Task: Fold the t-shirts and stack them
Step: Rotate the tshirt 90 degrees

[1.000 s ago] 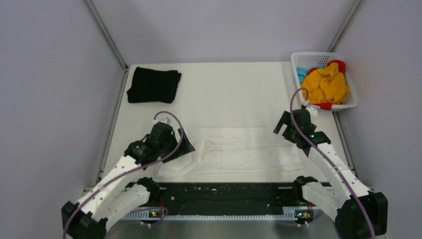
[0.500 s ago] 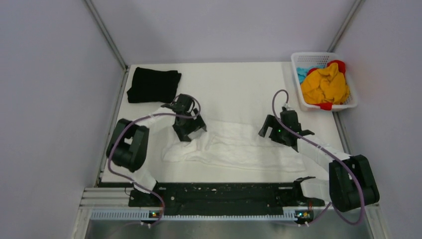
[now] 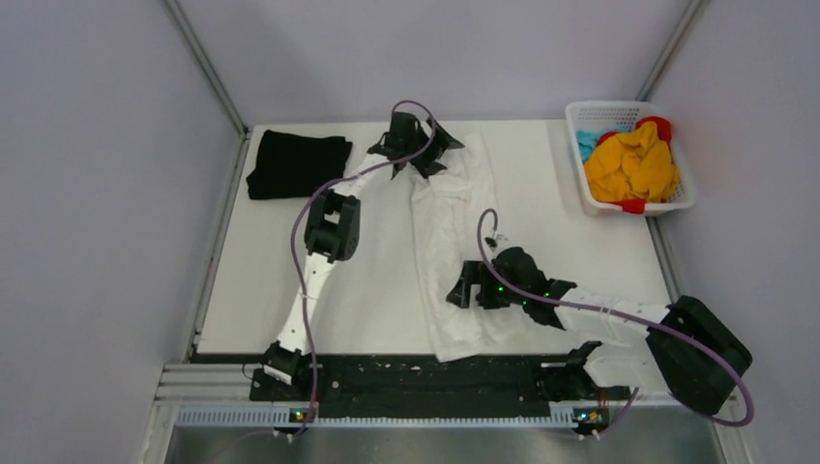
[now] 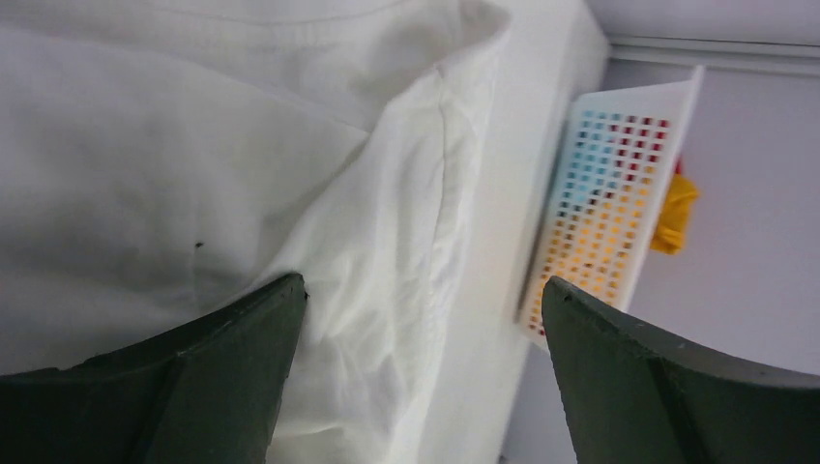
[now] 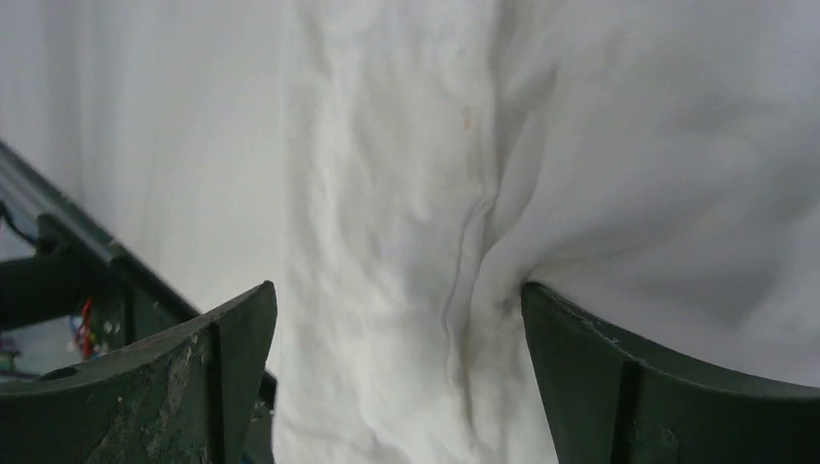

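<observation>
The white t-shirt [image 3: 445, 232] lies as a long wrinkled strip running from the table's back edge to its front edge. My left gripper [image 3: 435, 157] is stretched out to the shirt's far end. In the left wrist view my left gripper [image 4: 423, 290] is open just over the white cloth [image 4: 193, 145] and holds nothing. My right gripper [image 3: 462, 290] is over the shirt's near half. In the right wrist view my right gripper [image 5: 398, 290] is open above the creased cloth [image 5: 406, 193]. The black t-shirt [image 3: 298, 164] lies folded at the back left.
A white lattice basket [image 3: 681, 193] with yellow, red and blue cloths stands at the back right; it also shows in the left wrist view [image 4: 619, 193]. Grey walls close in the left, back and right sides. A black rail [image 3: 425, 377] runs along the front edge.
The white shirt lay crosswise near the front; now it runs front to back. My left arm has swung out to the back edge. My right gripper has moved left and nearer.
</observation>
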Controlling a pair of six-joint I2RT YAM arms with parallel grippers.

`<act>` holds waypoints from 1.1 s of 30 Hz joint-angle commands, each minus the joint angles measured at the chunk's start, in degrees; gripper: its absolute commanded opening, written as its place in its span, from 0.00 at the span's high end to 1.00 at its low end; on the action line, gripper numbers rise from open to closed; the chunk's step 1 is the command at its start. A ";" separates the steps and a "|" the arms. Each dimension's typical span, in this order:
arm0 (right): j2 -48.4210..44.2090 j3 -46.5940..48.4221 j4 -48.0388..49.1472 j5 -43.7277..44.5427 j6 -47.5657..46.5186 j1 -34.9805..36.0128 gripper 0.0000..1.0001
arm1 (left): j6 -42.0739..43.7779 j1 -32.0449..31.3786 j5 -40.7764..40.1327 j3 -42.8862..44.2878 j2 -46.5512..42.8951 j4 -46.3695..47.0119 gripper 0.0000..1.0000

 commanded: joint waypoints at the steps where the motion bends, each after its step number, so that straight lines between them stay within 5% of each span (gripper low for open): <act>1: 9.74 0.02 6.78 -9.05 5.39 8.98 0.03 | -15.30 -0.86 4.66 6.97 12.40 15.84 0.01; 6: 21.85 5.09 13.73 -11.40 4.91 11.75 0.04 | -19.34 -1.00 -0.02 10.80 15.98 18.23 0.01; 10: 23.13 7.70 10.56 -10.23 3.17 12.76 0.04 | -18.72 0.50 -5.52 10.85 14.61 15.63 0.01; 21: 12.08 4.41 -4.02 -10.47 -4.05 13.36 0.01 | -19.61 5.32 -14.66 8.79 9.36 3.21 0.02; 33: -3.94 13.28 -9.10 -2.68 -7.44 13.37 0.01 | -6.29 6.26 -15.78 6.80 -5.02 1.72 0.01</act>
